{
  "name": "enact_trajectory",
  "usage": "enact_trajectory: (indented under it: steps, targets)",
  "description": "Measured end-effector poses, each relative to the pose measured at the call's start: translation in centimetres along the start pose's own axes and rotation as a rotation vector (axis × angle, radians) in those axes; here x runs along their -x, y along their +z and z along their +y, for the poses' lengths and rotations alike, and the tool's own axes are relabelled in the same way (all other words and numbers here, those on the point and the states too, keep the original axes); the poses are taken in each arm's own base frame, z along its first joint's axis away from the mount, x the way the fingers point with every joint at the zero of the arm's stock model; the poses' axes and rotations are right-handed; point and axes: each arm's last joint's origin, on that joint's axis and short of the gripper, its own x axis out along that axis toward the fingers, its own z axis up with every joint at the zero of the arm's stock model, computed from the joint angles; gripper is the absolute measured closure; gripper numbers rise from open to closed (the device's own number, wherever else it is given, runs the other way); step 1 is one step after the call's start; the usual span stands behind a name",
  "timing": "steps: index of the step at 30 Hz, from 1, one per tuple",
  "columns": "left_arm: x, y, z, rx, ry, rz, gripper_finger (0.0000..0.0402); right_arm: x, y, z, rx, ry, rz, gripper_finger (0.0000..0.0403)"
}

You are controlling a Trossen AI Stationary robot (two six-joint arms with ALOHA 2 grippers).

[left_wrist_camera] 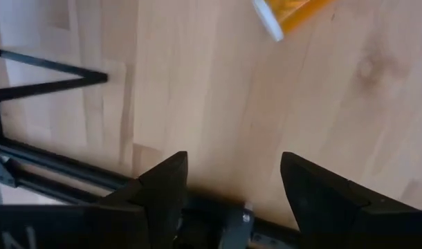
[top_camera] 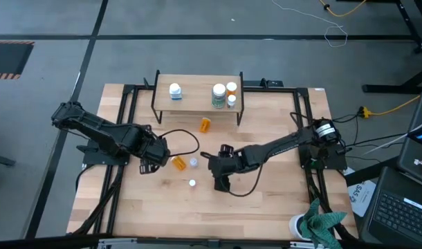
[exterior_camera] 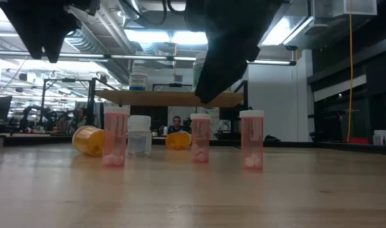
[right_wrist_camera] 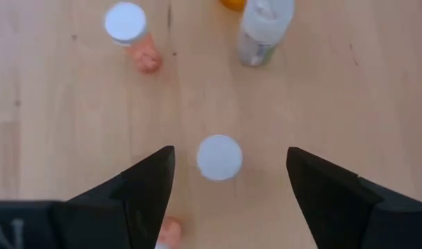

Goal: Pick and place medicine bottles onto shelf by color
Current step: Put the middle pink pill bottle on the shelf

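Left gripper (top_camera: 154,153) open, empty, raised beside tipped orange bottle (top_camera: 178,162). Shelf (top_camera: 197,88) already carrying four bottles. Right gripper (right_wrist_camera: 228,181) spread wide, empty, poised above upright white-capped bottle (right_wrist_camera: 219,157). Approach step; next: descend straight, centre cap, close.

Two-arm table robot: body, as seen

Both arms matt black, built of boxy jointed segments; left arm (top_camera: 104,135) chunky with angular housings, right arm (top_camera: 280,146) slimmer along its forearm, ending at a base joint with a round silver-and-black cap (top_camera: 326,129). Thin black cables loop loose from each wrist. Left gripper (left_wrist_camera: 232,183) and right gripper (right_wrist_camera: 230,180) each carry two dark, wedge-shaped fingers (right_wrist_camera: 145,187) with flat inner faces; pale lettering partly visible on the wrist housings, unreadable.
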Motion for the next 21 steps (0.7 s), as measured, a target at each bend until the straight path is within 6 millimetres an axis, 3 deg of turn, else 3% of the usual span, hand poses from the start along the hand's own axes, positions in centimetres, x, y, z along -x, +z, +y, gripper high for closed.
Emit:
enact_trajectory:
  steps: [7, 13, 16, 21]
  targets:
    - [0.5, -2.3, 0.1, 0.067, 0.021, 0.172, 0.0174, 0.1, -0.4, 0.7, -0.005, 0.007, 0.003, 0.0122]
    - [2.9, -5.2, 0.3, 0.067, -0.083, 0.066, 0.0174, 0.1, -0.2, 0.6, -0.012, 0.003, -0.016, 0.0122]
    - [4.4, -7.1, 1.5, 0.119, -0.110, -0.055, 0.0174, 0.1, -0.1, 0.7, -0.011, -0.012, -0.029, 0.0122]
    - [5.2, -9.7, 3.8, 0.214, -0.132, -0.242, 0.0174, -0.4, -0.3, 0.7, -0.014, -0.015, -0.024, 0.0122]
